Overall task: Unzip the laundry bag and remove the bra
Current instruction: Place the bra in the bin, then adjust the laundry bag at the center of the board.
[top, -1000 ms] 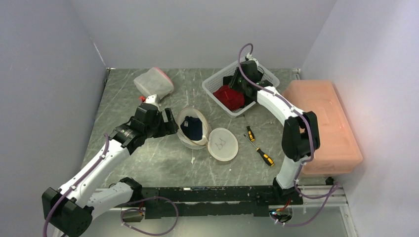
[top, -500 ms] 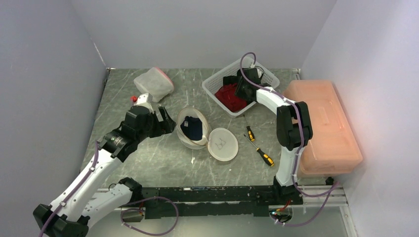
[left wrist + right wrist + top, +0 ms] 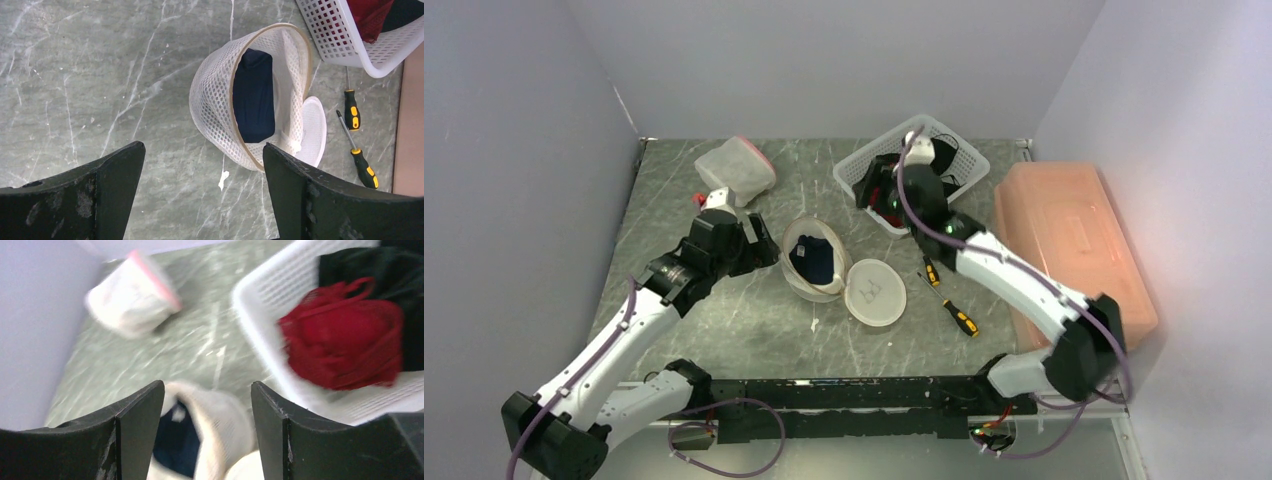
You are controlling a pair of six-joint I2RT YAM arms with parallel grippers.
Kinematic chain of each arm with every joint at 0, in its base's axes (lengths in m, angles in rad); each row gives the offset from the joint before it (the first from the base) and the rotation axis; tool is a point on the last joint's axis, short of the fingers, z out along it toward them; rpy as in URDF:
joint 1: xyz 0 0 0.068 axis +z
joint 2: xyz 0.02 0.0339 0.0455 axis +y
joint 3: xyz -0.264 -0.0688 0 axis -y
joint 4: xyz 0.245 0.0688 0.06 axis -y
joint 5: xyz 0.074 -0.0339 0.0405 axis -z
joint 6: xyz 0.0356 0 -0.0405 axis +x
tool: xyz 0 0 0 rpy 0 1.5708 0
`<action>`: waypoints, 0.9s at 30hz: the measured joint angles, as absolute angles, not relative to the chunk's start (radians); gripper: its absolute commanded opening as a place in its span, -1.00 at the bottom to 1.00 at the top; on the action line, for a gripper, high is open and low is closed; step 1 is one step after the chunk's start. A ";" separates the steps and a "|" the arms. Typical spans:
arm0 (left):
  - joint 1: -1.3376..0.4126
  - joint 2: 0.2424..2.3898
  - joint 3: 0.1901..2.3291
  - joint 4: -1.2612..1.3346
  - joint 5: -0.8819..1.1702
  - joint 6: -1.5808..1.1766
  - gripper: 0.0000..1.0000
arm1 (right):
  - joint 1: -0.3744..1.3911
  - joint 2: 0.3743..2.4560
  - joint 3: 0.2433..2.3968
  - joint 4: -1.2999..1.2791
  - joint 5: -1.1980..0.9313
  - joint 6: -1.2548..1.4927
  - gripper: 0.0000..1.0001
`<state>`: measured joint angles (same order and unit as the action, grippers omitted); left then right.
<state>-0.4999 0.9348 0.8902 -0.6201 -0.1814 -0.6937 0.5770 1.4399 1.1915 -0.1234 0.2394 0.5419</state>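
White mesh laundry bag (image 3: 802, 285), unzipped, mouth tilted rightward, holds navy bra (image 3: 814, 258); basket (image 3: 255, 325) holds red garment (image 3: 345, 340); left gripper (image 3: 201, 147), right gripper (image 3: 207, 385) wide.

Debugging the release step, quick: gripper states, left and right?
Left gripper: open, holding nothing.
Right gripper: open, holding nothing.

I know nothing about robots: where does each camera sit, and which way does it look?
Top camera: fixed high behind the robot, looking down on the table; left arm and right arm in view.
Left wrist camera: on the left arm, looking at a slant at the open laundry bag; left fingers frame the bottom.
Right wrist camera: on the right arm, angled towards the basket and red garment; right fingers at the bottom.
Both wrist views share the laundry bag and basket.
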 measured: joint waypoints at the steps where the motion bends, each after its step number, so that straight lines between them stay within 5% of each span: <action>1: -0.500 0.938 0.890 -0.620 -0.181 -0.694 0.89 | 0.635 1.382 1.147 -0.092 0.249 0.542 0.36; 8: -0.500 0.993 0.918 -0.615 -0.132 -0.649 0.88 | 0.719 1.168 0.784 0.032 0.141 0.639 0.29; 20: -0.405 1.372 1.069 -0.568 0.057 -0.561 0.76 | 0.811 1.271 0.684 0.030 0.039 0.693 0.47; 27: -0.393 1.459 1.096 -0.507 0.131 -0.565 -0.15 | 0.803 1.327 0.716 0.034 0.072 0.694 0.50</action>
<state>-0.3931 1.4593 1.0962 -0.5068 0.1310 -0.5648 0.8028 1.3273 0.7158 0.0341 0.0715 0.6941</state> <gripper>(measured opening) 0.588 0.744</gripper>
